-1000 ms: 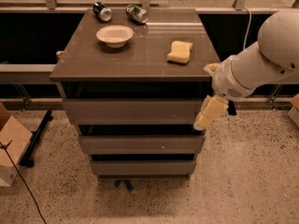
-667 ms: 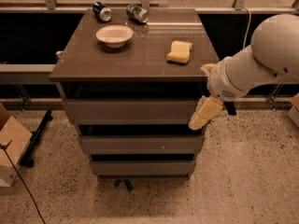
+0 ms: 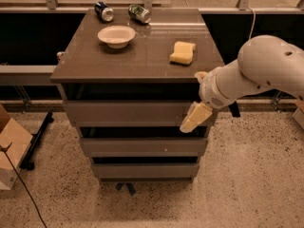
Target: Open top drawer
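The top drawer [image 3: 126, 112] is the uppermost of three grey-brown handle-less fronts of a small cabinet, just under the dark tabletop [image 3: 142, 56]. Its front sits in line with the cabinet face, with a dark gap above it. My gripper [image 3: 195, 117], cream-coloured at the end of the white arm [image 3: 266, 70], hangs in front of the right end of the top drawer front, pointing down and left. Whether it touches the front cannot be told.
On the tabletop are a white bowl [image 3: 116, 34], a yellow sponge [image 3: 183, 52] and two cans [image 3: 103, 11] [image 3: 139, 13] lying at the back. Two lower drawers [image 3: 142, 146] [image 3: 145, 170] sit beneath. A cardboard box [image 3: 10, 148] and a black stand leg [image 3: 37, 139] are on the floor at left.
My gripper has moved left and slightly down, from beside the cabinet's right edge to in front of the top drawer's right end. The drawers have not moved.
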Controlling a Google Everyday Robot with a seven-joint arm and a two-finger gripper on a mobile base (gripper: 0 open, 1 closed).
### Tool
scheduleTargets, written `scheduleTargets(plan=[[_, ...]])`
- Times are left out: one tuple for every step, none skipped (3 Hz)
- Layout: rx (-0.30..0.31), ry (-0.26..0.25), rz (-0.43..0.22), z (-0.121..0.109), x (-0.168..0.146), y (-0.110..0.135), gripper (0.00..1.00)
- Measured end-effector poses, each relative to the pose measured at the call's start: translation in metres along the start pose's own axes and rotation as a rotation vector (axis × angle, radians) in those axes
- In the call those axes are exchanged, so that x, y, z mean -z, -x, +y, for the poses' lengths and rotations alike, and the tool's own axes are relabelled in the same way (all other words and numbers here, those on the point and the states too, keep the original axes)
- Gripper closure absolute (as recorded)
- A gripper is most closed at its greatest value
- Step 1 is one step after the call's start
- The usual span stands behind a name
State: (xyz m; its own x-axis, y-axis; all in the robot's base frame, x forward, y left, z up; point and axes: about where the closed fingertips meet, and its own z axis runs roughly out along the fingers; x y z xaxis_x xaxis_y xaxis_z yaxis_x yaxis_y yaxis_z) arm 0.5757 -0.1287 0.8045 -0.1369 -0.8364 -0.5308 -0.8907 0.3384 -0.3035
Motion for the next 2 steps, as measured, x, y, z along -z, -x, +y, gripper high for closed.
scheduleTargets(plan=[[-0.037, 0.025, -0.014, 0.004, -0.025, -0.009, 0.0], [-0.069, 0.05, -0.019, 0.008, -0.047, -0.018, 0.0]])
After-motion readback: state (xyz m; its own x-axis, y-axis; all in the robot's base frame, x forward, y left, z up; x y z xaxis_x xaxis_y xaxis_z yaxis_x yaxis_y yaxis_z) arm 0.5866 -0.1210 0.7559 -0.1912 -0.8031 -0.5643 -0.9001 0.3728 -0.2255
